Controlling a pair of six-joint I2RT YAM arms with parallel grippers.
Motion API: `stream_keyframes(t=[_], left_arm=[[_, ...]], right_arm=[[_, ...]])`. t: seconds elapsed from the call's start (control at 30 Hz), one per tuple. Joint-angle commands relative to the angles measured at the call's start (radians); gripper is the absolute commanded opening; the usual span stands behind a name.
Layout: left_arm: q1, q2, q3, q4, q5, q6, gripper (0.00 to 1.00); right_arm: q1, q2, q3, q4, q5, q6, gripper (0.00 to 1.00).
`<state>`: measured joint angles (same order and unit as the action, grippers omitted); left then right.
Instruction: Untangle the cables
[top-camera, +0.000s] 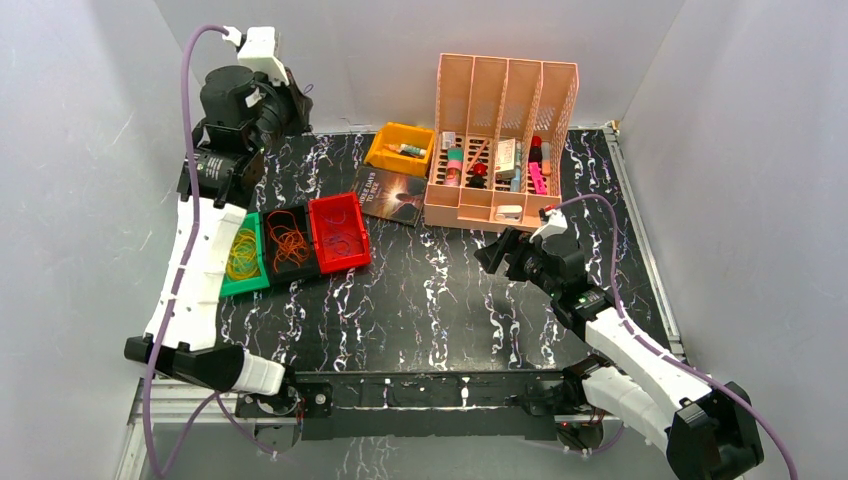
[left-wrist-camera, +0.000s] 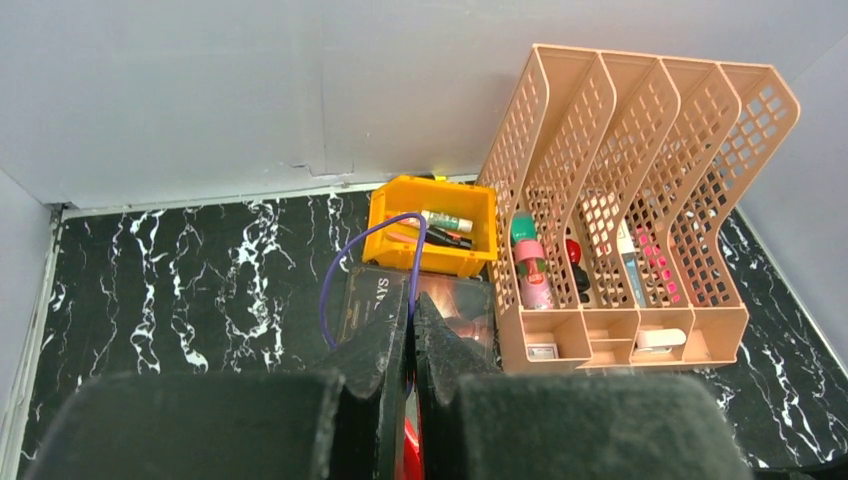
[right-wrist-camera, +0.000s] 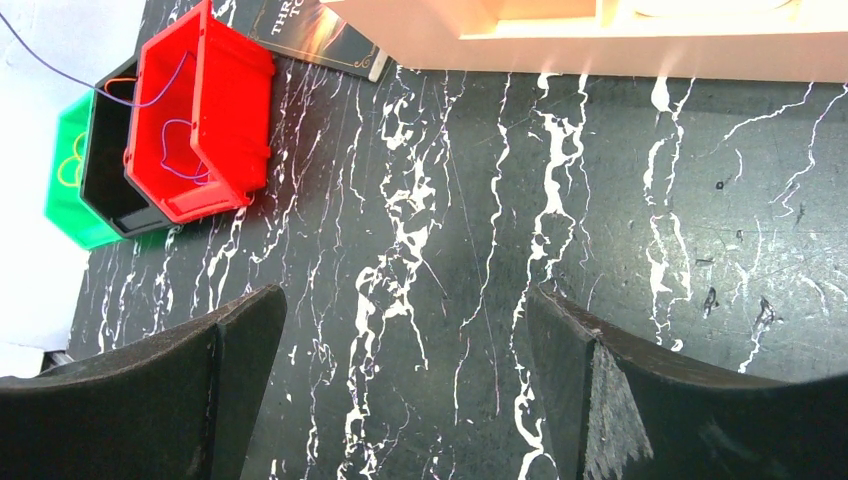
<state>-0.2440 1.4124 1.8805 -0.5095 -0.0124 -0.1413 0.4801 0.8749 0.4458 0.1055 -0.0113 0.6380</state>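
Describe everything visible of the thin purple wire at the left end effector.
The thin dark purple wire is hair-fine. The shut left end effector pinches it between black fingers, and a loop rises above them. The right wrist view shows it slanting into the red plastic bin, where more lies coiled.

Four-slot file organiser (top-camera: 508, 85) stands at rear of surface (top-camera: 420, 300). Small bin (top-camera: 378, 150) just left of it. Book (top-camera: 392, 195) lies before that bin, near organiser's front-left corner. Row of three bins (top-camera: 315, 235) well left of organiser, cables (top-camera: 290, 245) coiled in each. Right hand (top-camera: 497, 252) just before organiser.
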Motion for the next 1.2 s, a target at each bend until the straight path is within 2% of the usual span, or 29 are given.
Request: stream_keyframes(t=[0.0,0.5,1.17], left_arm=[[0.003,-0.069,-0.063,0.035,-0.011,-0.004,0.00],[0.004,-0.097,-0.255,0.065,0.033,-0.053,0.00],[0.004,-0.170,-0.518,0.099,0.012,-0.107,0.00]], right_arm=[[0.002,-0.003,0.004,0.034,-0.011,0.011,0.98],[0.002,-0.009,-0.002,0.027,-0.004,0.010,0.98],[0.003,0.047,0.004,0.056,-0.045,0.030,0.98]])
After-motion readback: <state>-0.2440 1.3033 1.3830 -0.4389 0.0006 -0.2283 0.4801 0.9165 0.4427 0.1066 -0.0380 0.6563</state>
